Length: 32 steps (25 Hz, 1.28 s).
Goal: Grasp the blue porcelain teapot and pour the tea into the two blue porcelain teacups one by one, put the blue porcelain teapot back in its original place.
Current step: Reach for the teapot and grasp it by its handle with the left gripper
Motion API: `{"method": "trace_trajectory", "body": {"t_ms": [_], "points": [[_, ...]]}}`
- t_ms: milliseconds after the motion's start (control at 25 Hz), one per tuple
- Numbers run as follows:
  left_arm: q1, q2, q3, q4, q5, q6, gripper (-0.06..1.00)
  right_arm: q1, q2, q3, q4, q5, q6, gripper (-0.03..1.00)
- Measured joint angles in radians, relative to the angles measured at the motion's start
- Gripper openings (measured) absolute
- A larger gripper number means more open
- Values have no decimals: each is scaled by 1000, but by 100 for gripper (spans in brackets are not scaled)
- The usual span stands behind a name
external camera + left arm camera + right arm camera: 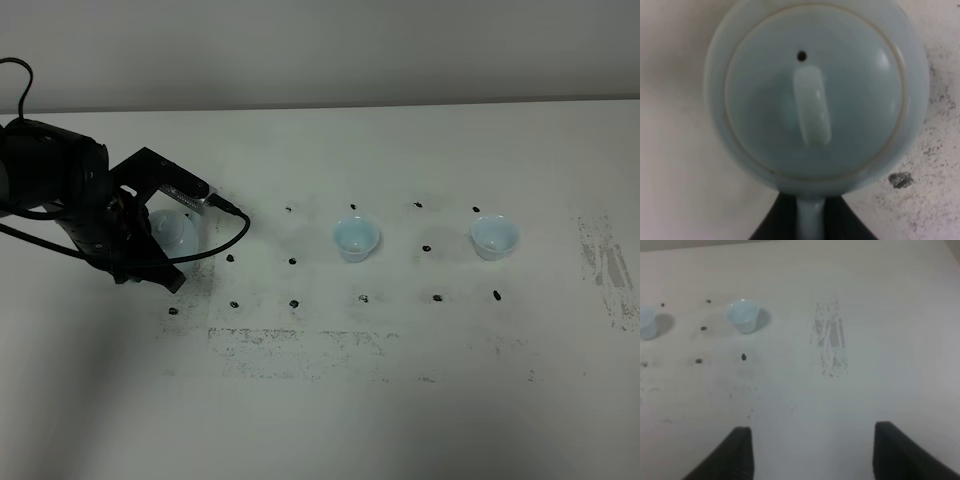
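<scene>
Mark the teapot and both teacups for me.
blue porcelain teapot (812, 105), left wrist view, on the lid's knob.
teacup nearer the teapot (355, 238), exterior high view, inside its bowl.
teacup farther from the teapot (494, 237), exterior high view, inside its bowl.

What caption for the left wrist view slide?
Fingers of the left gripper closed on the handle of the pale blue round-bellied porcelain teapot, seen from above.

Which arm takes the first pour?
Left. The left gripper is closed on the teapot handle. The right gripper is open and empty over the table, with only the cups in view.
</scene>
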Motion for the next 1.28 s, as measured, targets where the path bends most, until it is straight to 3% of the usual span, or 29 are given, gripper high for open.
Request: {"method": "trace_trajectory", "body": {"t_ms": [760, 1280], "points": [[0, 0, 0, -4, -23, -3, 10, 0, 0, 0, 0, 0, 0, 54], [-11, 1, 0, -11, -95, -4, 10, 0, 0, 0, 0, 0, 0, 54]]}}
